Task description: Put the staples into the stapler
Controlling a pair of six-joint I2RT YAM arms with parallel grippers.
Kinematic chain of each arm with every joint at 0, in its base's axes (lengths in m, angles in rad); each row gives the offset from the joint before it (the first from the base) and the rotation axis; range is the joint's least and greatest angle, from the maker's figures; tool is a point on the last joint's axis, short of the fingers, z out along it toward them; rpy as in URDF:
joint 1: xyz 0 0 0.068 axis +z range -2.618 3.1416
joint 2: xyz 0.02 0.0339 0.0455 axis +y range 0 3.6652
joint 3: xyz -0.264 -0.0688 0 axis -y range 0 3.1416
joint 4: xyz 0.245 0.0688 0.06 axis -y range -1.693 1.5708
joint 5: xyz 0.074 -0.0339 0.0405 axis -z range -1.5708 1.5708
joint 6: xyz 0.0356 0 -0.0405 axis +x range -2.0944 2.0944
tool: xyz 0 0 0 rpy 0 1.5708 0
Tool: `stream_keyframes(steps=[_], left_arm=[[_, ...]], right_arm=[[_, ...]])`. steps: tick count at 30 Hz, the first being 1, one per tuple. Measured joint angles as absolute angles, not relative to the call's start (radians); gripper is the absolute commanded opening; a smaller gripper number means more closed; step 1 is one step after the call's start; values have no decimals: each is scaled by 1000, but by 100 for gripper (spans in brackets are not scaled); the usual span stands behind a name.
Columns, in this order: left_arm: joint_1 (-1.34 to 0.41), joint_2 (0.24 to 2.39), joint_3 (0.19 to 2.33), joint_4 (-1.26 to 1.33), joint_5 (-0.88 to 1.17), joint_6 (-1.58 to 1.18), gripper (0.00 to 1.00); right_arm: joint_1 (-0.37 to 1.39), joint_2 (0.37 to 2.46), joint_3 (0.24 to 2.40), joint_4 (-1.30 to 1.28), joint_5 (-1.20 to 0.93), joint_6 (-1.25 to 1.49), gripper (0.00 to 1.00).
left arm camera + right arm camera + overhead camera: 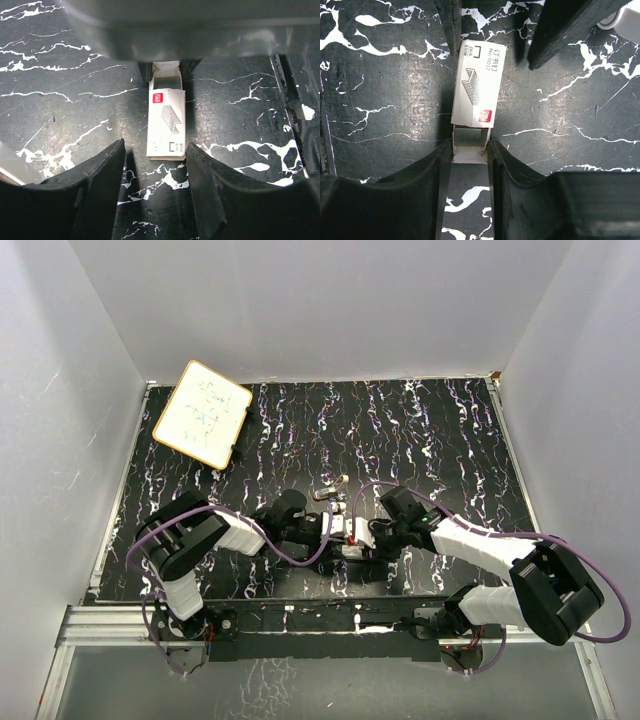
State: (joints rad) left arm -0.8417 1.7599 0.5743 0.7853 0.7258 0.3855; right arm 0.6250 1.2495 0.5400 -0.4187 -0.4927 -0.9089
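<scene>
The step in hand is opening the staple box [166,122] to get at the staples inside. Nothing is in the stapler yet, so the task is at an early part.

The staple box lies flat on the black marbled surface [60,110], near the front and in the middle, between the two arms. It is a small white sleeve with a red tag and a drawing of staples on it. A grey inner tray [470,142] sticks out a little from one end.

The right gripper [469,150] is clenched on that inner tray, with one finger pressed on each side of it. The left gripper [155,145] comes from the other end. Its two fingers stand on either side of the sleeve, but they are not squeezing it. One finger is right at the side of the box and the other is a bit apart, so this gripper is released and holds nothing.

Next, I think the left gripper needs to close on the sleeve and hold it tight. Then the two arms can pull away from each other, straight along the box, so the tray slides out. The squeeze should be gentle, because the thin card sleeve could bend and jam the tray.

A small silvery thing [331,489] lies on the surface just behind the grippers. It may be the stapler, but it is too small to be sure.
</scene>
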Motion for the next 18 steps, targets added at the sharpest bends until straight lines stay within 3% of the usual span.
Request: stream_keyframes(steps=[8, 18], left_arm=[[-849, 1763, 578, 767, 769, 413, 37], [-859, 1758, 586, 711, 785, 465, 32]], right_arm=[[616, 1234, 530, -418, -478, -916, 37], [590, 1216, 520, -419, -461, -944, 38]])
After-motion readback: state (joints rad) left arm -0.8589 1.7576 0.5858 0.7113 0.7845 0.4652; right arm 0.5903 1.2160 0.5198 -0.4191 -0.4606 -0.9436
